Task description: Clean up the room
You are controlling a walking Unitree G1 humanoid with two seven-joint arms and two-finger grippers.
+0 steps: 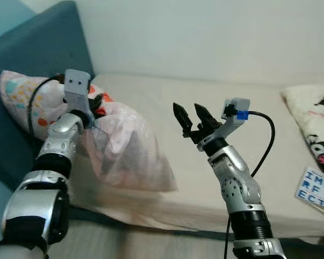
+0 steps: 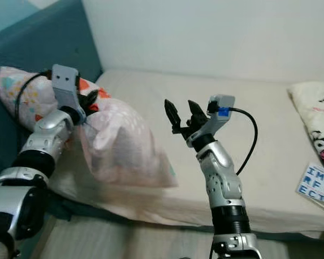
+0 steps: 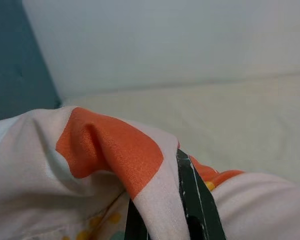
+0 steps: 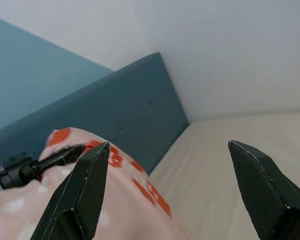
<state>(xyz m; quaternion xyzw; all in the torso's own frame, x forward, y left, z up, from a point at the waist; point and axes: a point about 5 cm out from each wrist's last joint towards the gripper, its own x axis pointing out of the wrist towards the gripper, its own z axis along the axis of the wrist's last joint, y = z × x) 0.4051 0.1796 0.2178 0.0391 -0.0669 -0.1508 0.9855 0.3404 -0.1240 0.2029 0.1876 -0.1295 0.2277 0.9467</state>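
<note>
The wide bed with its cream sheet [image 1: 216, 102] is being faced, with the teal padded headboard [image 1: 38, 48] running along its left end. The soft pink pillow with orange and yellow patches [image 1: 124, 145] is being held up off the sheet near that headboard, its lower part hanging toward the bed's edge. A fold of the pillow's fabric is being pinched by the left gripper [image 1: 92, 110], whose fingers [image 3: 195, 195] are being pressed together around the cloth. The right gripper [image 2: 179, 114] is being held spread and empty above the sheet, just beside the pillow and not touching it. A slip is being risked, since only a thin fold is being gripped and the hanging weight could pull the cloth out. A white pillow with black cartoon figures [image 1: 313, 118] and a small blue-lettered card [image 1: 317, 189] are lying well apart on the right, obstructing nothing.
</note>
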